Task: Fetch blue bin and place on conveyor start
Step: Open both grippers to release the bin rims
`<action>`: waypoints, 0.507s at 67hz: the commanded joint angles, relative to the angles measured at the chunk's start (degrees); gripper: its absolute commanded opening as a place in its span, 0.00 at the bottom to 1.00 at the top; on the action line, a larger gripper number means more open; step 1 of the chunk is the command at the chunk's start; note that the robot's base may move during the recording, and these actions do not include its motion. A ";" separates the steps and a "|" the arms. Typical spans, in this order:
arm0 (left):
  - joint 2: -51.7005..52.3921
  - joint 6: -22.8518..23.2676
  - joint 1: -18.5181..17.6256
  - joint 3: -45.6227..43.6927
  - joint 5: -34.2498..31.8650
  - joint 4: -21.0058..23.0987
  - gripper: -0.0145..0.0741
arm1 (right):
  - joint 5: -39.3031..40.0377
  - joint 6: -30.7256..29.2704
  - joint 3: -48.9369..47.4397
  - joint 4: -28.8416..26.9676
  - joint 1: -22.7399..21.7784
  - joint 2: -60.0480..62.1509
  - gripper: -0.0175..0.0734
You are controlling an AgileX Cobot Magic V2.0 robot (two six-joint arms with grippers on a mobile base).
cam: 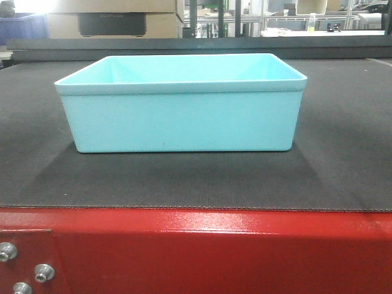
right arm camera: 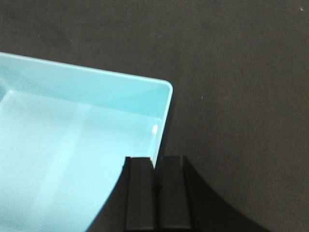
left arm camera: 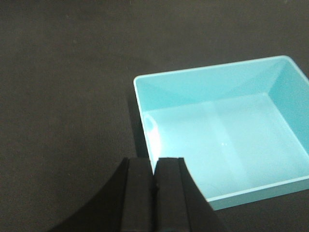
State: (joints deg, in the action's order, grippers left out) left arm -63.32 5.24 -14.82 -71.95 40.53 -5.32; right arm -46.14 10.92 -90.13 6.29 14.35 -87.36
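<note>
The blue bin (cam: pixel 184 110) rests flat on the dark-grey belt of the conveyor start (cam: pixel 343 159), just behind the red frame (cam: pixel 214 245). It is empty. No gripper shows in the front view. In the left wrist view, my left gripper (left arm camera: pixel 154 160) is shut, hovering above the left wall of the bin (left arm camera: pixel 227 145), over the belt (left arm camera: pixel 63 96). In the right wrist view, my right gripper (right arm camera: pixel 155 158) is shut too, above the right wall of the bin (right arm camera: pixel 72 145) beside the belt (right arm camera: pixel 241 72). Nothing sits between either pair of fingers.
Silver bolts (cam: pixel 43 272) stud the red frame at lower left. Behind the belt stand cardboard boxes (cam: pixel 110 18), a dark blue crate (cam: pixel 21 27) and metal shelving (cam: pixel 275 18).
</note>
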 commanded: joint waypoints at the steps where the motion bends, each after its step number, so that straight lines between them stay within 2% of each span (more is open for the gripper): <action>1: 6.56 -0.09 -0.23 7.27 -7.98 -0.22 0.04 | 4.06 -0.45 5.51 0.42 -0.29 4.34 0.02; 13: 18.93 -0.09 -0.23 22.68 -17.89 -0.22 0.04 | 14.66 -0.45 20.89 0.42 -0.29 14.19 0.02; 34: 37.71 -0.09 -0.23 36.62 -20.54 -0.22 0.04 | 37.03 -0.45 47.58 1.10 -0.29 34.15 0.02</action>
State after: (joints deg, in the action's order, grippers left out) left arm -29.66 5.24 -14.82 -37.45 21.82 -5.43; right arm -15.67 10.92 -47.30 6.42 14.35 -57.63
